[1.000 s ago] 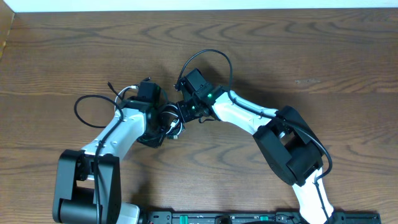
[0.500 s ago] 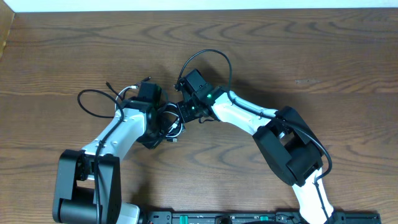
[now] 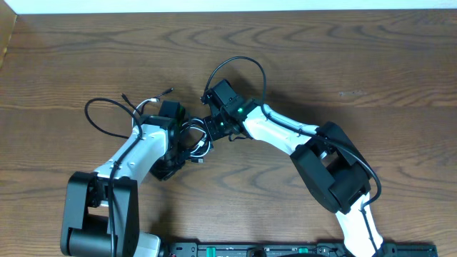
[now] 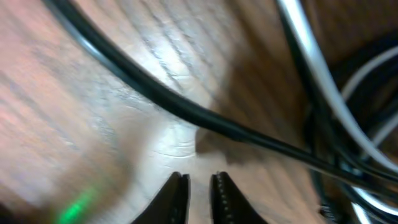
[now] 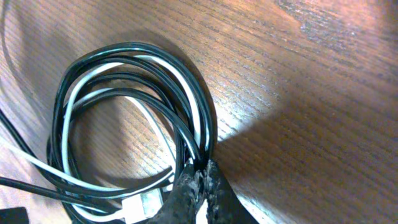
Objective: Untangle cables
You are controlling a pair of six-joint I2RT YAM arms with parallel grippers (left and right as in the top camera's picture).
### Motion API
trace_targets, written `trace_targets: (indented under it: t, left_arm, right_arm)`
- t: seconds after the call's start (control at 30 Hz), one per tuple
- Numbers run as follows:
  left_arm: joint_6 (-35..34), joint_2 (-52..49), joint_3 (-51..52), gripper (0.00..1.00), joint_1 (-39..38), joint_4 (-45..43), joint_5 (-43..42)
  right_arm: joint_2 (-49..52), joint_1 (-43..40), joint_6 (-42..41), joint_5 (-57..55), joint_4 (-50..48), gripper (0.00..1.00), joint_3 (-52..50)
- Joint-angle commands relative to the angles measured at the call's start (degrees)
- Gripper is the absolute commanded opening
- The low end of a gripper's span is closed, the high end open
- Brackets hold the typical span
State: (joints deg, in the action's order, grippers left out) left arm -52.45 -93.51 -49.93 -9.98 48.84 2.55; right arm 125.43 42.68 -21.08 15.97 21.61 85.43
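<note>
- Change: the left gripper (image 4: 199,186) has just eased off. Its tips now stand a narrow slit apart with nothing between them.
- In the overhead view the left wrist has backed slightly toward its own base. The small plug end (image 3: 170,91) of a thin black cable now lies clear of it on the brown wood-grain table (image 3: 357,57).
- Over the same interval the loose loop of thin black cable (image 3: 88,114), out to the left, has spread a little wider.
- The right gripper (image 5: 200,180) has not shifted. Its tips are pressed together, pinching the rim of the tangled coil of thin black and white cables (image 5: 202,118).
- Reading: one strand is let go while the coil stays anchored. I judge the task to be early, since the coil is still wound and lies between the two wrists, left of table centre.
- Right wrist view only: several black turns and a white one lie flat and all converge at the pinch. Overhead shows the coil as a small loop of black and white turns.
- Left wrist view only: a black strand (image 4: 161,102) crosses just ahead of the tips, not between them. The picture is blurred; the strand is probably lifted off the wood, judging by its shadow.
</note>
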Motion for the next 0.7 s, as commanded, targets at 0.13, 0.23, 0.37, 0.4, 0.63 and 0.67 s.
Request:
trace_targets:
  t: [0.13, 0.23, 0.37, 0.4, 0.63, 0.67]
  left_arm:
    - [1.05, -0.7, 0.74, 0.24, 1.86, 1.9, 3.06]
    - [1.86, -0.7, 0.74, 0.24, 2.95, 1.88, 2.93]
    - [7.45, -0.7, 0.63, 0.24, 4.87, 1.11, 0.09]
    - [9.01, -0.68, 0.61, 0.24, 5.4, 0.61, -1.14]
    - [26.88, -0.68, 0.57, 0.3, 7.5, -5.7, -14.34]
    - [30.6, -0.68, 0.52, 0.33, 7.5, -6.49, -17.62]
  right_arm:
    - [0.63, 0.13, 6.43, -10.27, 0.76, 0.08, -0.07]
    - [0.63, 0.11, 7.67, -13.05, 0.96, 0.11, -0.07]
    - [0.63, 0.11, 9.38, -16.26, 0.98, 0.16, -0.07]
    - [0.63, 0.04, 9.62, -17.03, 0.94, 0.17, -0.07]
    - [0.63, -1.49, 14.58, -22.93, -0.52, 0.27, -0.07]
    - [0.63, -1.86, 14.53, -22.88, -1.11, 0.3, -0.04]
